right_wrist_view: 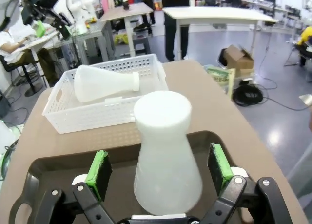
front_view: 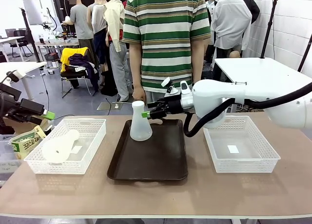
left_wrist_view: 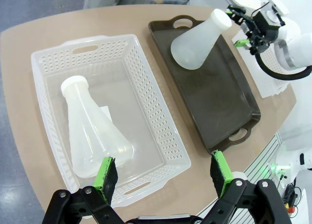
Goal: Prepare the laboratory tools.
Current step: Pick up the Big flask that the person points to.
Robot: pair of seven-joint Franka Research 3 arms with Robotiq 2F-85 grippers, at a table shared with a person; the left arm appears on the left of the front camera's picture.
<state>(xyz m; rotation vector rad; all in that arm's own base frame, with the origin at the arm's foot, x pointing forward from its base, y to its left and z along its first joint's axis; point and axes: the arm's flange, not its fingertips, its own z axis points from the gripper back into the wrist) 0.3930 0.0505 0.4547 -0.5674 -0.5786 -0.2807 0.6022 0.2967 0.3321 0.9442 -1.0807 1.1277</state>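
Observation:
One frosted-white flask [front_view: 140, 122] stands upright on the dark brown tray [front_view: 161, 165]. My right gripper [front_view: 147, 114] is open at the height of its neck. In the right wrist view that flask [right_wrist_view: 165, 160] stands between the wide-spread green pads [right_wrist_view: 100, 173] of the right gripper [right_wrist_view: 160, 170], and neither pad touches it. A second flask [front_view: 61, 145] lies on its side in the left white basket [front_view: 92, 151]. My left gripper [left_wrist_view: 162, 175] hangs open above that basket's edge, and the lying flask [left_wrist_view: 92, 131] is below it. From the front the left gripper [front_view: 47, 115] is at the far left.
A white basket [front_view: 263, 160] holding only a small white label stands at the right. A person in a striped shirt stands at the far edge, one hand [front_view: 139, 94] just behind the tray. A green packet [front_view: 24, 142] lies left of the left basket.

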